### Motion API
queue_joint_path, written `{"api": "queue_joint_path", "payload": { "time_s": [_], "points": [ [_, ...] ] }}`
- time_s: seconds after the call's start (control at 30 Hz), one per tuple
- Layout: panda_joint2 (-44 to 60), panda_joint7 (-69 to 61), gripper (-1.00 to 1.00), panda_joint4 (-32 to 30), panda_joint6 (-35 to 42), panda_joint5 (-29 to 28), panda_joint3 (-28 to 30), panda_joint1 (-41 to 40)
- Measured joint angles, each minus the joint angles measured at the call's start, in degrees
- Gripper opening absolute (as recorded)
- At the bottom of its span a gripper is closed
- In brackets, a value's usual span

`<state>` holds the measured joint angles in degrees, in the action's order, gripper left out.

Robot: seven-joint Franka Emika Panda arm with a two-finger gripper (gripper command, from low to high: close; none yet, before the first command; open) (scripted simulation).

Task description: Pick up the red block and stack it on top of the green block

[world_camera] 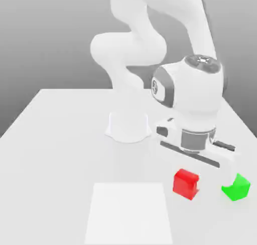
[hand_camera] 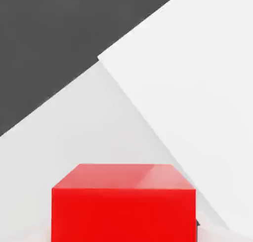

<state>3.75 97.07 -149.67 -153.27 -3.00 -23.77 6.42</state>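
Observation:
The red block [world_camera: 184,183] is a small glossy cube on the white table, toward the exterior view's right. My gripper [world_camera: 194,172] reaches straight down from the white hand above, not holding the red block, which still rests on the table. In the hand view the red block [hand_camera: 123,206] sits very close, its top and one side face showing. The green block [world_camera: 236,187] stands on the table a short gap to the exterior view's right of the red one, apart from it and from the gripper.
The arm's round white base [world_camera: 128,126] stands behind the blocks at mid-table. A paler square patch [world_camera: 130,214] lies flat on the table [world_camera: 60,139] at the front, to the exterior view's left of the red block.

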Motion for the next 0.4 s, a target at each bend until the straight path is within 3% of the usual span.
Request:
{"api": "queue_joint_path", "payload": {
  "time_s": [0.13, 0.3, 0.33, 0.4],
  "points": [
    [0.3, -7.4, -1.00, 1.7, 1.6, -1.0, -4.3, 7.3],
    [9.3, -1.2, -1.00, 2.6, -5.4, -11.2, 0.5, 10.6],
    [10.3, -0.5, 1.00, 2.7, -6.2, -12.2, 1.4, 11.3],
    [10.3, -0.5, 1.00, 2.7, -6.2, -12.2, 1.4, 11.3]
  ]
}}
